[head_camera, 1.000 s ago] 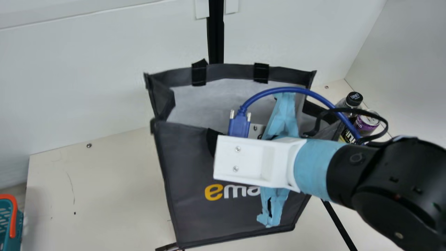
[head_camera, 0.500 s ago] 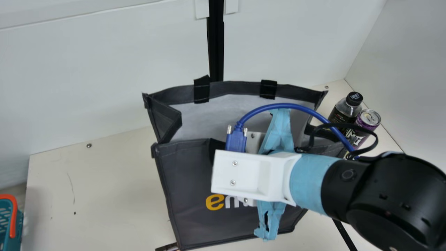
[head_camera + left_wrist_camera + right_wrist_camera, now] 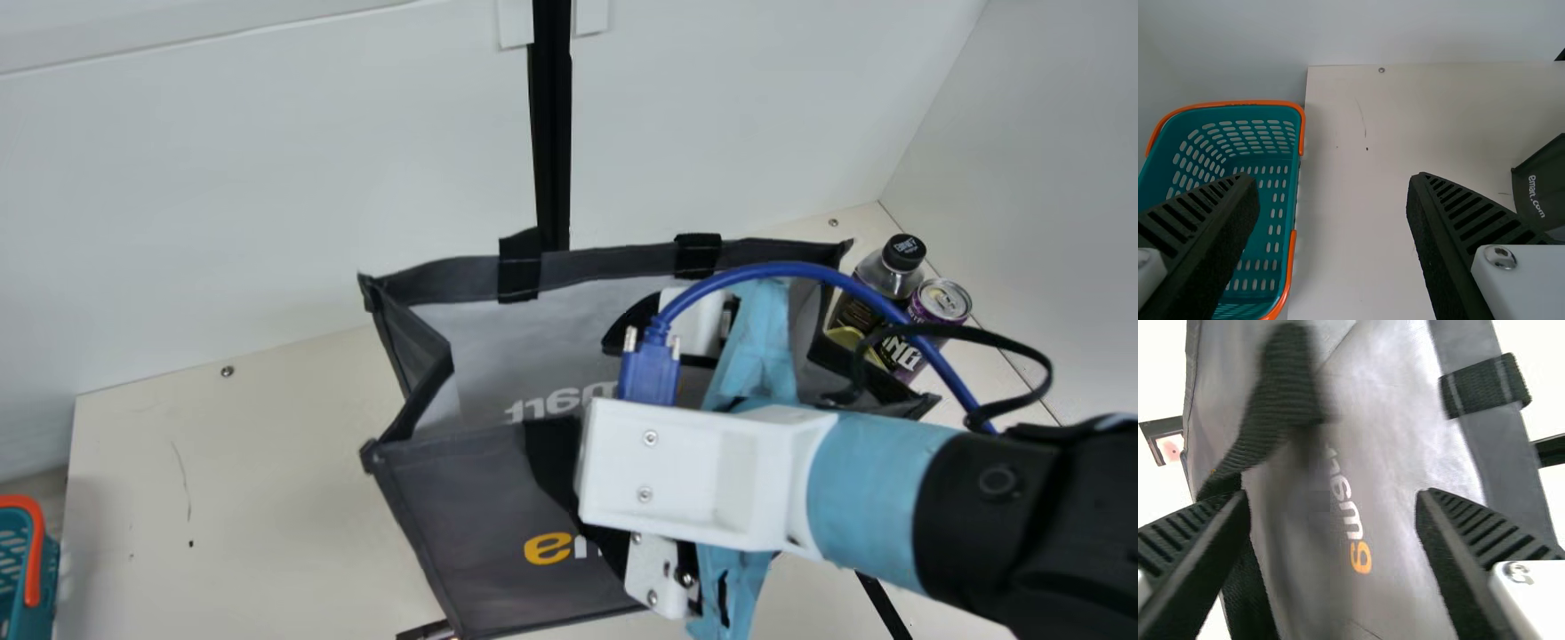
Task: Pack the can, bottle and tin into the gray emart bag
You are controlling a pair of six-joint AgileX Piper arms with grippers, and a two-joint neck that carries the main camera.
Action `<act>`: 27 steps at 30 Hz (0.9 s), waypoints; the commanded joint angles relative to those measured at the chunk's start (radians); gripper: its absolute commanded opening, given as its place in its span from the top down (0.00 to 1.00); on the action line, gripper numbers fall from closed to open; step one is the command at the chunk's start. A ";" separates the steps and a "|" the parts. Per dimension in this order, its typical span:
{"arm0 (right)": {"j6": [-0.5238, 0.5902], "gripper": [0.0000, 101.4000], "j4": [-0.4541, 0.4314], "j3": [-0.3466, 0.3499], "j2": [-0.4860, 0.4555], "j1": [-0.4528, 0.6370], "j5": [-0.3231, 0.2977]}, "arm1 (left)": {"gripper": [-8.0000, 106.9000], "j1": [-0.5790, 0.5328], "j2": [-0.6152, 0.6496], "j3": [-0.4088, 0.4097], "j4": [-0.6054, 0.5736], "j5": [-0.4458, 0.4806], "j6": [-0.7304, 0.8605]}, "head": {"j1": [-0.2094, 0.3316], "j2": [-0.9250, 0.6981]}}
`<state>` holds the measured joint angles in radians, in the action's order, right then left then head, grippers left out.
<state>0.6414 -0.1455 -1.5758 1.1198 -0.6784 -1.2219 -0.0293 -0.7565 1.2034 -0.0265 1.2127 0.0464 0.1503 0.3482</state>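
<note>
My right gripper (image 3: 658, 573) is over the mouth of the gray emart bag (image 3: 462, 533) in the main view. In the right wrist view, my right gripper (image 3: 1333, 495) has its fingers wide apart above the bag's lining (image 3: 1405, 453), with a black handle (image 3: 1248, 587) beside one finger. The bottle (image 3: 889, 271), black-capped, and the purple can (image 3: 933, 307) stand together behind the bag's right side, partly covered by cables. I cannot make out a tin. My left gripper (image 3: 1333, 179) is open with nothing between its fingers; the bag (image 3: 1545, 190) lies off to one side.
A teal basket (image 3: 16, 569) with orange handles is at the far left, close below one left finger in the left wrist view. White walls rise behind the table (image 3: 240, 498) and at its right. A black post (image 3: 551, 116) stands behind the bag.
The bag's rim has sunk lower and its mouth has spread wider, showing print inside. My right arm has moved down, then to the right. The bottle and can have kept their places.
</note>
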 commanded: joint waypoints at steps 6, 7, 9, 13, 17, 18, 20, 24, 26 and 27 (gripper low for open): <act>-0.010 0.10 -0.010 -0.003 -0.027 -0.020 0.002 | 0.15 0.000 0.000 0.000 0.000 0.000 0.000 | 0.024 0.001; -0.011 0.10 -0.011 -0.004 -0.031 -0.023 0.002 | 0.15 0.000 0.000 0.000 0.000 0.000 0.000 | 0.024 0.001; -0.014 0.10 -0.011 -0.006 -0.038 -0.027 0.002 | 0.15 0.000 0.000 0.000 0.000 0.000 0.000 | 0.024 0.001; -0.017 0.10 -0.010 -0.015 -0.052 -0.033 0.002 | 0.15 0.000 0.000 0.000 0.000 0.000 0.000 | 0.024 0.001; -0.022 0.10 -0.006 -0.026 -0.064 -0.035 0.002 | 0.15 0.000 0.000 0.000 0.000 0.000 0.000 | 0.024 0.001; -0.023 0.10 -0.004 -0.030 -0.067 -0.034 0.002 | 0.15 0.000 0.000 0.000 0.000 0.000 0.000 | 0.024 0.001; -0.026 0.10 0.001 -0.038 -0.073 -0.033 0.002 | 0.15 0.000 0.000 0.000 0.000 0.000 0.000 | 0.024 0.001; -0.033 0.10 0.014 -0.054 -0.085 -0.026 0.002 | 0.15 0.000 0.000 0.000 0.000 0.000 0.000 | 0.024 0.001; -0.037 0.10 0.021 -0.063 -0.091 -0.021 0.002 | 0.15 0.000 0.000 0.000 0.000 0.000 0.000 | 0.024 0.001; -0.039 0.10 0.026 -0.068 -0.094 -0.017 0.002 | 0.15 0.000 0.000 0.000 0.000 0.000 0.000 | 0.024 0.001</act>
<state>0.6036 -0.1230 -1.6404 1.0269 -0.6992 -1.2203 -0.0293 -0.7565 1.2034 -0.0265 1.2127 0.0464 0.1519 0.3482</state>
